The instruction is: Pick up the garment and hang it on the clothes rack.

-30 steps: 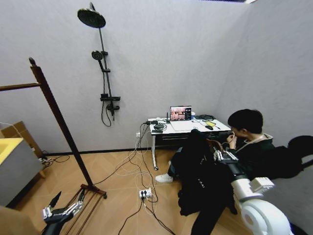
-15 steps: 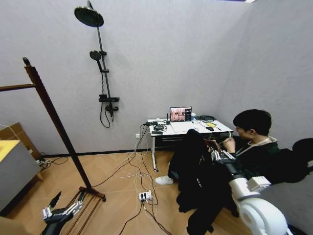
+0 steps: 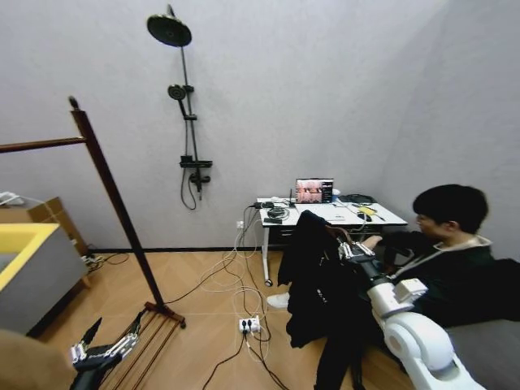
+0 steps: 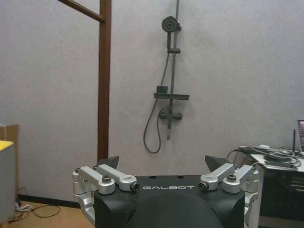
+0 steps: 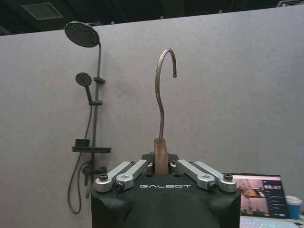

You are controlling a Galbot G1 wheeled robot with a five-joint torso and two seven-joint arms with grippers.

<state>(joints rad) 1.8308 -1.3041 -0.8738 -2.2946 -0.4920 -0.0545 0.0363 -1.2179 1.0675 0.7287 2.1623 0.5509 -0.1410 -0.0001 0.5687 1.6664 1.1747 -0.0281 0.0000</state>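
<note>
1. Holding the black jacket up by its hanger, the right gripper has its fingers clamped together on the wooden neck of the hanger, whose metal hook stands upright above the jaws.
2. The jacket hangs off the floor, on the robot's right, in front of the white desk and just beside a seated person.
3. The clothes rack stands well apart to the left, its top bar running out of the head view.
4. The left gripper waits low near the rack's slatted base, its fingers spread apart and empty.
5. Risk: the grip is on the narrow neck alone, so a quick swing across could twist the hanger and turn the hook away from the bar.
6. Risk: the hem and sleeves hang low; they could drag over the power strip and loose cables on the floor, or snag the desk corner.
7. Room: bare wooden floor lies between jacket and rack, and the wall shower fitting sits behind that path, likely clear of it.
</note>
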